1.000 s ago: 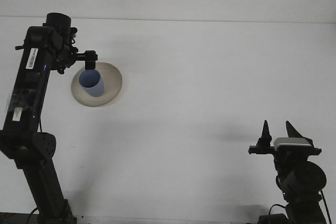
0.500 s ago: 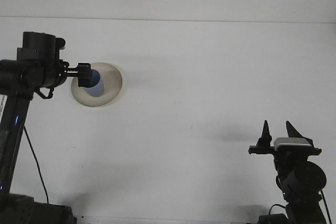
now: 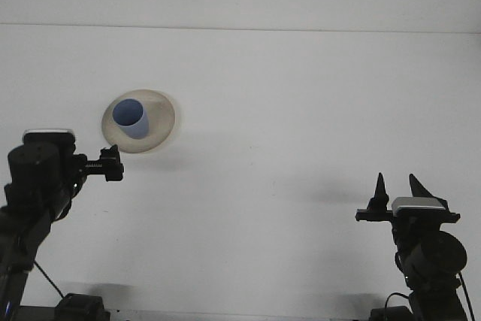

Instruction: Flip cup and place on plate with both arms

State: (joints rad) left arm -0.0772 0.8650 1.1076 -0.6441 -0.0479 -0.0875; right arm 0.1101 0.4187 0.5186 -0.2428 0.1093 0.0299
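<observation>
1. So the blue cup (image 3: 131, 117) sits on the beige plate (image 3: 161, 107), mouth up, standing pretty much upright. From how it lies, the flip-and-place part looks basically done.

2. The key relation: the cup is up and a little to the right of the left gripper (image 3: 113, 165), near it but clearly apart, nothing touching. The left gripper is high off the table on the plate's near side, fingers pointing forward and down rather than toward the cup.

3. Left gripper holds nothing. Its fingers are spread wide, though from this angle it's just a dark block.

4. The right gripper (image 3: 396, 186) is way off at the lower right, well apart from the plate. Its two fingers point upward with a visible gap between them, so it's released and empty.

5. The left arm is obviously the nearer one to the cup, if anything needs nudging.

6. Nothing else is lying on the white table (image 3: 301, 110) between either arm and the plate, so no obstacles. I wouldn't worry about clipping the plate rim with the left gripper, since it's well above the table.
</observation>
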